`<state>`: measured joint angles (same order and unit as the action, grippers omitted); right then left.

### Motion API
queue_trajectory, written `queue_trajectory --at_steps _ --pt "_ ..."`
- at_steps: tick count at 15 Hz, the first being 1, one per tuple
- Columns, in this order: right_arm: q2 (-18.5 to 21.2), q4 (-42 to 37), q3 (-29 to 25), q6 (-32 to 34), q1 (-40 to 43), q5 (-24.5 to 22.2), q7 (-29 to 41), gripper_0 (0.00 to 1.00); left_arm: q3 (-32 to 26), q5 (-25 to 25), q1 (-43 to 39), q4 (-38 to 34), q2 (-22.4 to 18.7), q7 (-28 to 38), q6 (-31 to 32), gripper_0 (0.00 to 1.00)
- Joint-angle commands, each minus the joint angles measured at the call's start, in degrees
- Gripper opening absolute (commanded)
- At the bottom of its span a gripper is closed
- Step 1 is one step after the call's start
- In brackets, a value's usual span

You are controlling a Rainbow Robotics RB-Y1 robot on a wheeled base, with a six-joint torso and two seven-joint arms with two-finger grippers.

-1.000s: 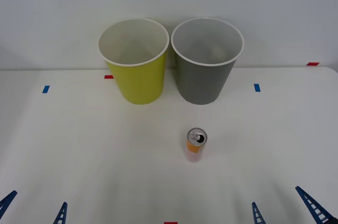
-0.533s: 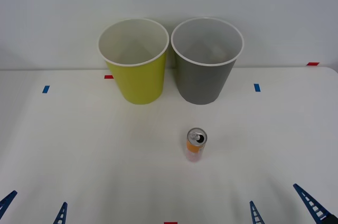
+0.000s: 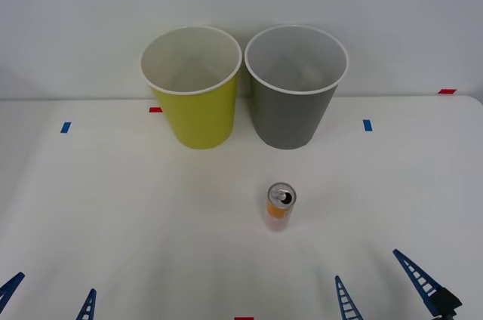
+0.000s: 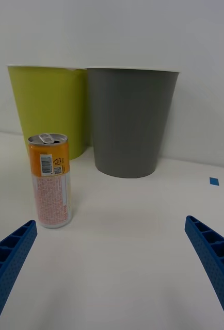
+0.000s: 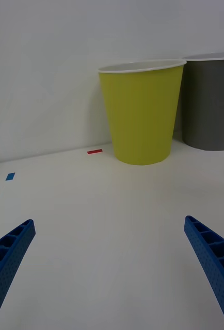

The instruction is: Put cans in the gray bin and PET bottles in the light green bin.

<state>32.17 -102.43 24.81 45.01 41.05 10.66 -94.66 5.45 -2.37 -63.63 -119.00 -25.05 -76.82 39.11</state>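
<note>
A: One can [image 3: 281,205] stands upright mid-table, at six o'clock from the gray bin [image 3: 293,109].

B: Probably light, stiff, slick. Right gripper [image 3: 381,295], fingers spread, should clasp mid-body; left gripper [image 3: 49,299] waits, spread too.

The left pincer [image 3: 49,303] was cut off by the front view's lower edge, leaving just two blue ribbed fingertips [image 3: 87,306] spread apart. The right pincer [image 3: 381,296] was cropped likewise. In the left wrist view, the round tapered dark gray bin with its white rim [image 5: 211,105] was cut by the picture's edge. Print on the small orange-and-white drink can [image 4: 50,180] was too small to read.
</note>
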Motion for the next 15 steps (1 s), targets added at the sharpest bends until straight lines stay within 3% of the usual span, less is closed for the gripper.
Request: queue_trajectory --at_steps 1,8,12,15 --pt "-1.58 4.34 1.47 1.48 -3.79 -0.64 -0.62 1.00 0.00 0.00 0.00 0.00 0.00 0.00 0.00 1.00" --pt "-2.20 5.22 4.99 -5.90 -12.58 -0.99 -1.06 1.00 0.00 0.00 0.00 0.00 0.00 0.00 0.00 1.00" --pt "-4.92 5.48 6.39 -10.39 -16.71 -1.08 -1.41 1.00 0.00 0.00 0.00 0.00 0.00 0.00 0.00 1.00" --pt "-7.12 10.05 7.62 -9.86 -20.93 -1.08 -1.50 1.00 0.00 0.00 0.00 0.00 0.00 0.00 0.00 1.00"
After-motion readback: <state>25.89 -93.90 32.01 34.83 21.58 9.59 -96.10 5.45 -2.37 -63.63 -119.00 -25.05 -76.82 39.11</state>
